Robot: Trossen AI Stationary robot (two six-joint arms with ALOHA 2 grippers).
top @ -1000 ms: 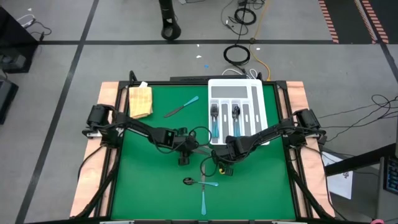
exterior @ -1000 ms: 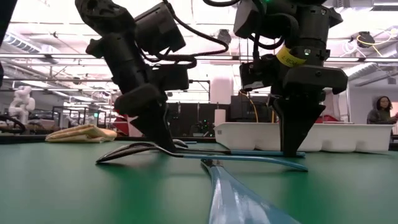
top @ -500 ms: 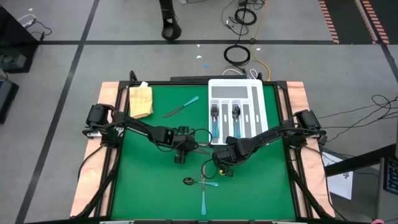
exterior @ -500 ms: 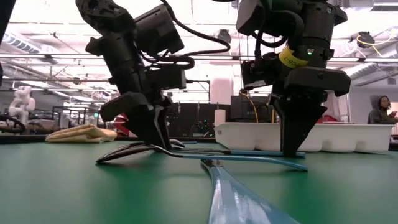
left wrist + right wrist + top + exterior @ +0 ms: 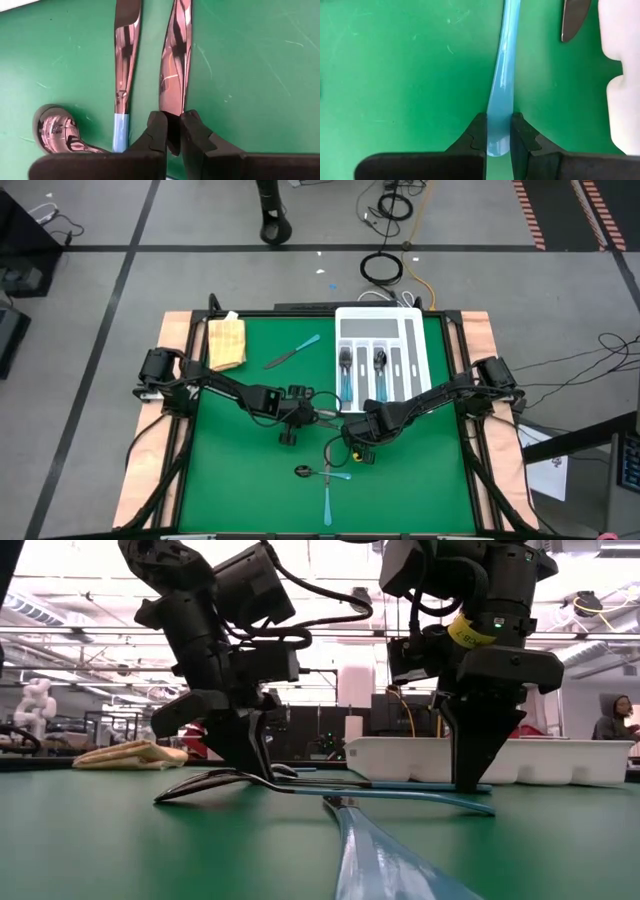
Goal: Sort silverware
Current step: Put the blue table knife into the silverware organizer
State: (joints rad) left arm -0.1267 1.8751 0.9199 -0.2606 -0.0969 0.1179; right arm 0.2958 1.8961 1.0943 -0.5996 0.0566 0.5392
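Note:
My left gripper stands mid-table, shut on a knife that lies beside a second knife and a spoon bowl. Just to its right, my right gripper is shut on the light-blue handle of the same knife. More silverware lies flat on the green mat: a knife at the far side, a spoon and a knife near the front. Some pieces sit in the white tray. My left gripper pinches the knife's metal blade near its tip, far from the handle, between its two fingers. The fingers come steeply from above and lie across the knife. The knife lies flat on the mat. My right gripper pinches the light-blue handle near its free end between its two fingers. The fingers point straight down and lie across the handle. In the low view the handle lies level on the mat.
A folded yellow cloth lies at the far left corner. The tray's wall stands close beside my right gripper. The near knife's handle stretches toward the front edge. A person sits in the room beyond the table.
My left gripper has rolled about its own pointing line while staying over the same spot, and its fingers have come together on the knife. The silverware has kept its place on the mat.

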